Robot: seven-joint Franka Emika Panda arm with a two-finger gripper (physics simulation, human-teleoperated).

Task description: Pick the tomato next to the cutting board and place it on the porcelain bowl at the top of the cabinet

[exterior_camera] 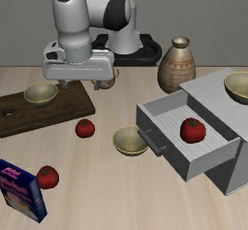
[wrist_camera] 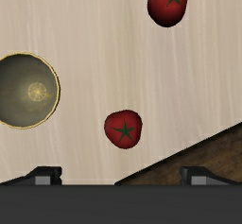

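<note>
One pale wooden counter (exterior_camera: 145, 207) carries everything. Largest on it is the grey cabinet (exterior_camera: 208, 91) at the exterior view's right. Its drawer (exterior_camera: 203, 162) is pulled open with a second tomato (exterior_camera: 192, 130) lying inside, and the porcelain bowl (exterior_camera: 237, 86) sits on its top. The dark cutting board (exterior_camera: 44, 117) lies at the exterior view's left, a small bowl (exterior_camera: 41, 94) resting on it. The tool (exterior_camera: 81, 79) hangs over the board's end nearer the cabinet, its fingers (wrist_camera: 43, 177) spread wide with nothing between them. A brown vase (exterior_camera: 179, 64) stands near the robot's base. A blue box (exterior_camera: 21, 190) stands at the front, a third tomato (exterior_camera: 46, 178) beside it. A loose bowl (exterior_camera: 129, 140) sits near the drawer. The target tomato (exterior_camera: 85, 129) lies on the counter just beside the board, apart from the tool.
</note>
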